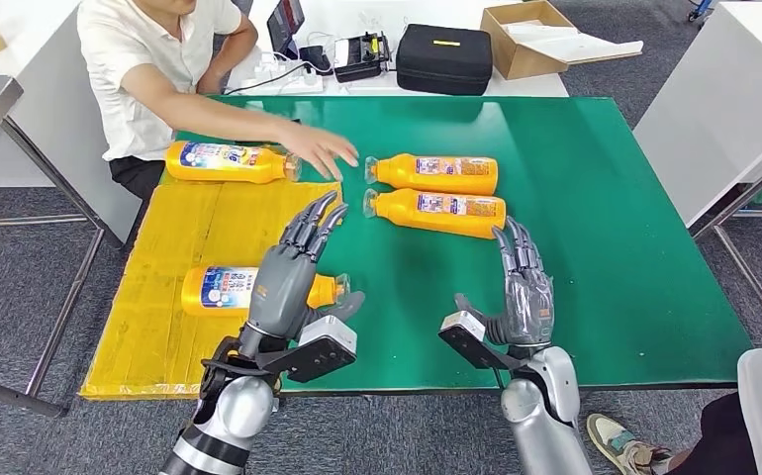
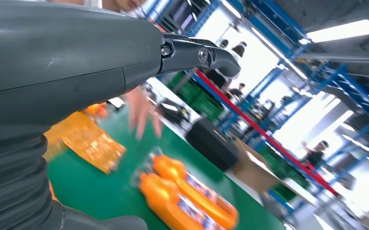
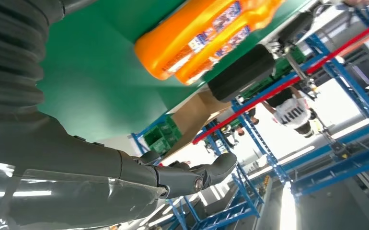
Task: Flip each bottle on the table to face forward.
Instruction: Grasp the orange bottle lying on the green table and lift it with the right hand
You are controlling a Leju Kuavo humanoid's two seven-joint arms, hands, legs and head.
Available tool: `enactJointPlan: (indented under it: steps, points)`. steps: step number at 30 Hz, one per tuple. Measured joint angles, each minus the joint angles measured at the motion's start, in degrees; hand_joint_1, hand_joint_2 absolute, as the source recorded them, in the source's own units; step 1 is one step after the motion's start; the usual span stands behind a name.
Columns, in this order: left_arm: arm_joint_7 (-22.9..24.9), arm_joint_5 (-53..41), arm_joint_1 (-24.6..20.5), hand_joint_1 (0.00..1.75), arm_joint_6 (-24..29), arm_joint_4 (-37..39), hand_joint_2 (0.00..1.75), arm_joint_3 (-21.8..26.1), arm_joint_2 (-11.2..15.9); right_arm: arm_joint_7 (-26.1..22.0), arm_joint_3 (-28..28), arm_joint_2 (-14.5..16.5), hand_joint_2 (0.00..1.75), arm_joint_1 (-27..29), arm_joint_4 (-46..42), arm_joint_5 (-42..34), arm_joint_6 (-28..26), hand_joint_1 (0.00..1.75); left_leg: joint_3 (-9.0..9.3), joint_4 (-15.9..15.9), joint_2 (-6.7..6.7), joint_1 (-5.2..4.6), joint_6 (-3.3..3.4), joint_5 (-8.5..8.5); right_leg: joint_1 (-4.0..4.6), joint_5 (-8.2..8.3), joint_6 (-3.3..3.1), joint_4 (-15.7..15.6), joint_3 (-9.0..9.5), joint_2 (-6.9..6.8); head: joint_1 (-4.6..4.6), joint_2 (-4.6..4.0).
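Note:
Several orange bottles lie on their sides on the green table (image 1: 595, 198). Two lie side by side at the centre, the far one (image 1: 436, 173) and the near one (image 1: 438, 212), both with caps pointing left; these show in the left wrist view (image 2: 187, 201) and the right wrist view (image 3: 197, 38). One bottle (image 1: 224, 162) lies at the far left, by a person's hand (image 1: 320, 150). Another (image 1: 221, 290) lies on the yellow mat (image 1: 179, 237), partly behind my left hand (image 1: 293, 267), which hovers above it, fingers straight and apart. My right hand (image 1: 523, 282) is open, just short of the near centre bottle.
A person in a white shirt (image 1: 154, 59) sits at the table's far left, arm reaching over the table. Behind the table stand a black case (image 1: 444, 57), a cardboard box (image 1: 527, 38) and electronics (image 1: 361, 54). A white table (image 1: 723, 99) stands at the right.

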Motion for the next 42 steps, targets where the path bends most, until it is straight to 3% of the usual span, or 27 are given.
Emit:
enactJointPlan:
  steps: [5, 9, 12, 18, 28, 35, 42]
  points:
    - [-0.45, 4.89, 0.98, 0.00, -2.39, -0.86, 1.75, -1.54, 0.37, 3.44, -0.59, -1.03, 1.75, -0.55, 1.18, 2.99, 1.46, 0.00, -0.01, -0.01, 0.01, 0.01, 0.00, 0.00, 0.01, 0.00, 0.00, 0.00, -0.01, 0.00, 0.00, 0.00]
    - [0.26, 22.17, 2.11, 0.00, -9.34, 0.22, 1.75, -1.42, 0.25, 10.47, -1.26, -3.25, 1.75, -4.05, 7.88, 9.56, 1.53, 0.00, -0.02, 0.00, 0.02, 0.00, 0.01, 0.01, 0.00, 0.01, 0.00, -0.01, -0.03, 0.00, -0.01, 0.00]
    - [0.71, 28.52, 2.24, 0.00, -10.31, 3.17, 1.75, -1.84, 0.14, 13.89, -2.05, -4.52, 1.75, -7.78, 14.34, 12.98, 0.82, 0.00, -0.02, 0.02, 0.01, -0.01, 0.02, 0.03, -0.01, 0.05, 0.04, -0.01, -0.02, 0.00, -0.01, 0.00]
    - [0.67, 29.04, 2.21, 0.00, -10.00, 6.84, 1.75, -2.85, 0.10, 15.45, -2.89, -5.74, 1.75, -11.50, 22.17, 14.22, 0.77, 0.00, -0.03, 0.03, 0.01, -0.01, 0.03, 0.03, 0.00, 0.06, 0.06, -0.01, -0.05, 0.00, -0.03, 0.00]
    - [1.29, 28.07, 2.15, 0.00, -9.69, 8.55, 1.75, -3.08, 0.07, 16.44, -3.11, -6.33, 1.75, -13.32, 27.23, 15.64, 1.80, 0.00, -0.09, 0.02, 0.01, 0.00, 0.02, 0.02, 0.00, 0.05, 0.05, -0.01, -0.10, 0.00, -0.02, 0.00]
    - [1.82, 27.67, 1.99, 0.00, -9.17, 8.81, 1.75, -3.46, 0.05, 19.09, -2.97, -5.99, 1.75, -15.61, 30.25, 18.91, 5.42, 0.00, -0.08, 0.02, 0.04, 0.00, 0.03, 0.03, 0.00, 0.06, 0.06, -0.01, -0.10, 0.01, -0.02, 0.00]
    - [4.32, 30.56, 1.88, 0.00, -10.79, 9.26, 1.75, -3.61, 0.05, 26.21, -1.08, -6.14, 1.75, -20.56, 33.96, 23.13, 13.33, 0.00, 0.03, 0.02, 0.13, 0.01, 0.03, 0.03, 0.01, 0.06, 0.05, -0.01, -0.04, 0.03, -0.02, 0.00]
